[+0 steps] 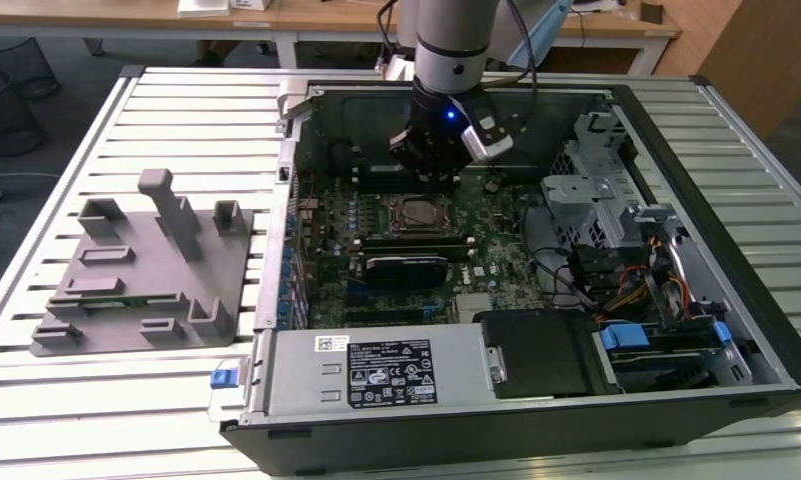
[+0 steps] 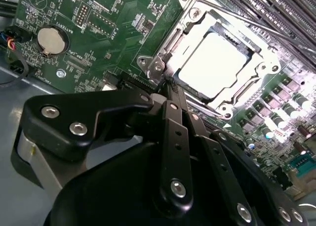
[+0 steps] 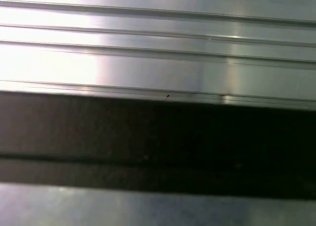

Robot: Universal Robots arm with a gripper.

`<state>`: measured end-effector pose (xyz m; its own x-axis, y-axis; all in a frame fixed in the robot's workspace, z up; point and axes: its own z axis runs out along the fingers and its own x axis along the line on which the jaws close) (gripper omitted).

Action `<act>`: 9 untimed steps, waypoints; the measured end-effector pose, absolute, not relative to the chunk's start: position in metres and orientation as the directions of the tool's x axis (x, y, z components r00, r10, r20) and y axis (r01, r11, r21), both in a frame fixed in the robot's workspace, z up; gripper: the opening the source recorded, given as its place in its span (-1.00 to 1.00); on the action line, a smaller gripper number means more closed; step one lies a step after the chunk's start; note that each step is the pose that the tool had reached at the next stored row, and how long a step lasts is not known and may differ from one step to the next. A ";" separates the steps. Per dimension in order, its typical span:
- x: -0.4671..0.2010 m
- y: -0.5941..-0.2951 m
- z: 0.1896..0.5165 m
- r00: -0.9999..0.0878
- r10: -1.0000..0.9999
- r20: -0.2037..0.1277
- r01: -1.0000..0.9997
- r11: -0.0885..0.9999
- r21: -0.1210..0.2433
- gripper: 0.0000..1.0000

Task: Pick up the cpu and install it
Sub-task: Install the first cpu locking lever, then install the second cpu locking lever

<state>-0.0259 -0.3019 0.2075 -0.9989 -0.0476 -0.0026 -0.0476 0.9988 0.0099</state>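
Observation:
The cpu (image 2: 212, 63) is a shiny silver square lying flat inside the metal-framed socket (image 2: 163, 50) on the green motherboard (image 2: 113, 18). In the exterior view the cpu (image 1: 420, 212) sits mid-board inside the open computer case (image 1: 720, 250). My gripper (image 2: 168, 89) hangs just beside the socket's edge. Its black fingers (image 2: 174, 132) meet at the tips, shut, with nothing between them. In the exterior view my gripper (image 1: 434, 182) is straight above the board, just behind the socket.
A grey fixture block (image 1: 147, 270) with posts lies on the slatted table (image 1: 187, 100) at the exterior view's left. Memory sticks (image 1: 403, 240), a power supply (image 1: 373, 370) and a drive cage (image 1: 600, 190) crowd the case. A coin battery (image 2: 52, 40) sits on the board.

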 end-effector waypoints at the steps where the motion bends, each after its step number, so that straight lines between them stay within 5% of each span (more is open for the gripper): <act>1: -0.026 -0.302 0.207 -0.999 -0.048 -0.003 -0.048 0.999 0.010 -0.79; 9: -0.026 -0.305 0.207 -0.999 -0.048 -0.003 -0.048 0.999 0.010 -0.79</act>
